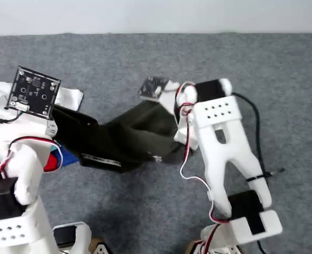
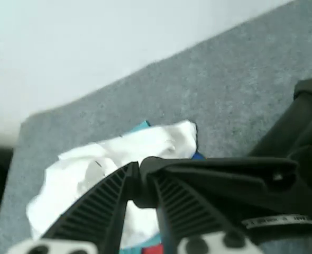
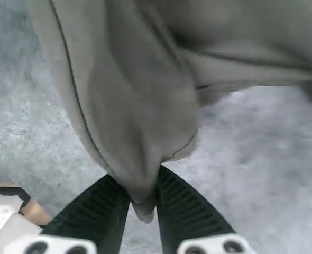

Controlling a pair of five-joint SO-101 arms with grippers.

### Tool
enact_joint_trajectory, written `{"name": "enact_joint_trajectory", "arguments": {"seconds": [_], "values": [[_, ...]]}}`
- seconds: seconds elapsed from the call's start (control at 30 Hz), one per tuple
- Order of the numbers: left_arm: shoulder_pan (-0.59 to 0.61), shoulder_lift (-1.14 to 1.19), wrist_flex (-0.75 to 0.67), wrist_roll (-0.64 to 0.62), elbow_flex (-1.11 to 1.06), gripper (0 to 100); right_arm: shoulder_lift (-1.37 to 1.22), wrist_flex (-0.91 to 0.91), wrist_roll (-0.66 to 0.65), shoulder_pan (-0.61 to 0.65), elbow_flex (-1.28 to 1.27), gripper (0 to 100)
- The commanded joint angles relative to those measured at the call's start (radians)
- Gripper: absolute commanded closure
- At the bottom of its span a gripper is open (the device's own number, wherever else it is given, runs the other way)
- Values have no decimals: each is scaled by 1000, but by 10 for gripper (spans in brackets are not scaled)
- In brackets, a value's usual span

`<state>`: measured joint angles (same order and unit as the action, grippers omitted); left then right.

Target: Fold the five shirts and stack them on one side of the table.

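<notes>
A dark olive shirt (image 1: 119, 138) hangs stretched between the two arms above the grey carpeted table (image 1: 145, 58). My left gripper (image 2: 141, 193) is shut on one edge of the dark shirt (image 2: 235, 180), over a pile of folded shirts. My right gripper (image 3: 143, 203) is shut on a bunched fold of the dark shirt (image 3: 140, 116), lifted off the table. In the high view the right arm (image 1: 219, 127) stands at the shirt's right end and the left arm (image 1: 31, 95) at its left end.
A stack with a white shirt (image 2: 113, 153) on top and blue (image 1: 67, 156) and red (image 1: 51, 162) cloth beneath lies at the table's left side. A pale wall (image 1: 156, 16) runs along the far edge. Bare carpet (image 1: 283, 79) lies to the right.
</notes>
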<state>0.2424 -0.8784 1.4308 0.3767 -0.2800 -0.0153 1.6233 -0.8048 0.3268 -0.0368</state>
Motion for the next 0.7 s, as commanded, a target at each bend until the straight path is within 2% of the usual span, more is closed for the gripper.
{"name": "enact_joint_trajectory", "arguments": {"seconds": [0.0,0.17,0.4,0.53,0.67], "values": [[-6,-8,6,6,-47,985,-31,-97,-5,-10,-87,989],[-6,-8,2,6,-91,985,-94,-159,-9,-36,-104,969],[-6,-6,-32,6,-119,985,-101,-15,-11,-61,37,708],[-6,-8,-94,6,-182,985,-108,64,-11,-22,144,701],[-6,-8,-107,6,-197,985,-110,22,-12,12,181,700]]}}
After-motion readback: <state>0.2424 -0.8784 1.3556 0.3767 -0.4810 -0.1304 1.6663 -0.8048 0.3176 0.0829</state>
